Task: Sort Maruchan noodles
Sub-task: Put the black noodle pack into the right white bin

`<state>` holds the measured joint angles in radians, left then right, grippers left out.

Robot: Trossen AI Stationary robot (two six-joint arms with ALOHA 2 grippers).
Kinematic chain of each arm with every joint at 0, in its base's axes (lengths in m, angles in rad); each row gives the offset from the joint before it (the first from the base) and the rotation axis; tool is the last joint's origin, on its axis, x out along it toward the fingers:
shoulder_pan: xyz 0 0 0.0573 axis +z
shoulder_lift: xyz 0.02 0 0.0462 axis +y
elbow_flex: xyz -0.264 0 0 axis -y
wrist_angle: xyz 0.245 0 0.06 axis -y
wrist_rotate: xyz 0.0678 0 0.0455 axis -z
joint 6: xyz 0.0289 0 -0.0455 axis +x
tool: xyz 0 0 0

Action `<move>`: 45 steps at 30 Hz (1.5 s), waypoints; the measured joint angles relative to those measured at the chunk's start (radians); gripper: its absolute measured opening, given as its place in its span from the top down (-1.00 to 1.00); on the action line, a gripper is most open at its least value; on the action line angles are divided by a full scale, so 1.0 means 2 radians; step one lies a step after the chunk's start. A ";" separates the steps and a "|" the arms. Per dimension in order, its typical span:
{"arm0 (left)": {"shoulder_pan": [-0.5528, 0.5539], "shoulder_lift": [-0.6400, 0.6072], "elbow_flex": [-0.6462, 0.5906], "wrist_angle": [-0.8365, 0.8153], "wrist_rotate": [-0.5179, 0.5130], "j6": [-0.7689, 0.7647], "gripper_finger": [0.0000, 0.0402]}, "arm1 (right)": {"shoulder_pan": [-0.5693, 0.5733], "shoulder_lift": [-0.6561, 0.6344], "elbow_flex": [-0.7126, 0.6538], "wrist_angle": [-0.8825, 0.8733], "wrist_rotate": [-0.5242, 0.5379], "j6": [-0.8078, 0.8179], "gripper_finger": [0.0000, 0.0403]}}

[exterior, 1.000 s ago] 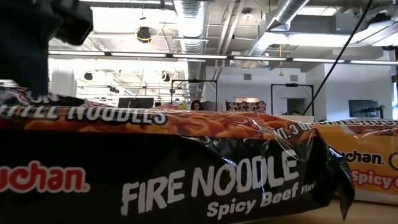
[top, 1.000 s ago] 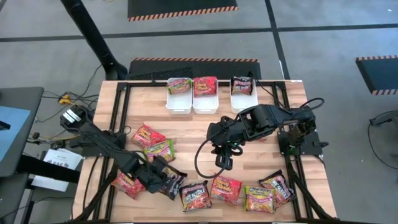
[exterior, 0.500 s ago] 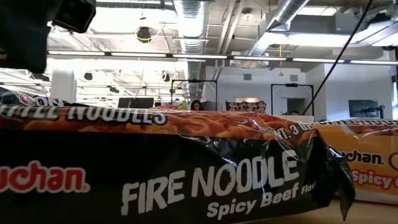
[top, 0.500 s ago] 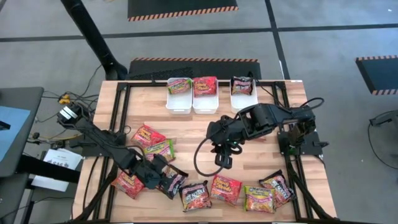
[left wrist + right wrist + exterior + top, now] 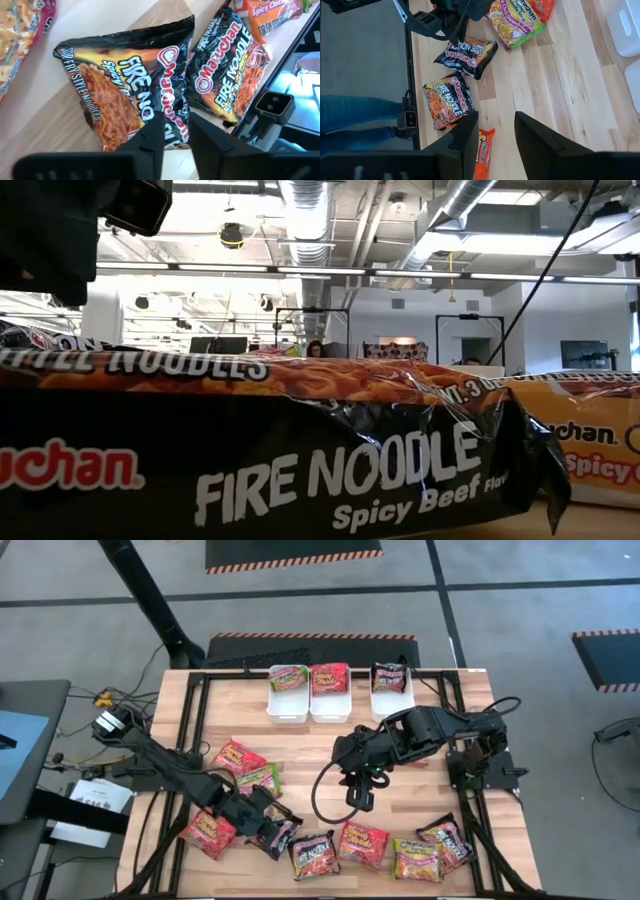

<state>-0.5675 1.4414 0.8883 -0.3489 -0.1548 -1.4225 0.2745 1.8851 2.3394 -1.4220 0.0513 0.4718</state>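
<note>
The left pincer (image 5: 172, 131), narrowly parted, is hovering over a black Fire Noodle packet (image 5: 132, 87) near the counter's (image 5: 300, 755) front-left corner, seemingly lining up a grab.

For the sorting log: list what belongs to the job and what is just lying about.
Job:
loose noodle packets along the table's near edge and left side
three white bins, one packet in each
left pincer, over a black packet
right pincer, empty at mid-table

Lying about:
cables left of the table
</note>
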 joint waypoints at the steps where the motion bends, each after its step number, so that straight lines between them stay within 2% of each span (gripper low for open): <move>1: 0.002 0.000 0.000 0.000 0.000 -0.003 0.53 | 0.000 0.000 0.000 0.000 0.000 -0.001 0.25; 5: 0.005 0.000 0.000 -0.011 -0.005 -0.041 0.32 | 0.000 0.000 0.000 -0.001 0.000 -0.003 0.25; 10: 0.005 0.000 0.000 -0.034 -0.025 -0.058 0.20 | 0.000 0.000 0.000 -0.004 0.000 -0.005 0.25; 31: 0.005 0.000 0.000 -0.037 -0.025 -0.073 0.18 | 0.000 0.000 0.000 -0.003 0.000 -0.006 0.25; 45: 0.006 0.070 0.001 0.009 0.013 -0.077 0.18 | -0.001 -0.001 0.000 -0.003 0.000 -0.004 0.25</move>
<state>-0.5560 1.5815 0.8897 -0.3305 -0.1280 -1.5758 0.2731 1.8839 2.3402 -1.4271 0.0521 0.4629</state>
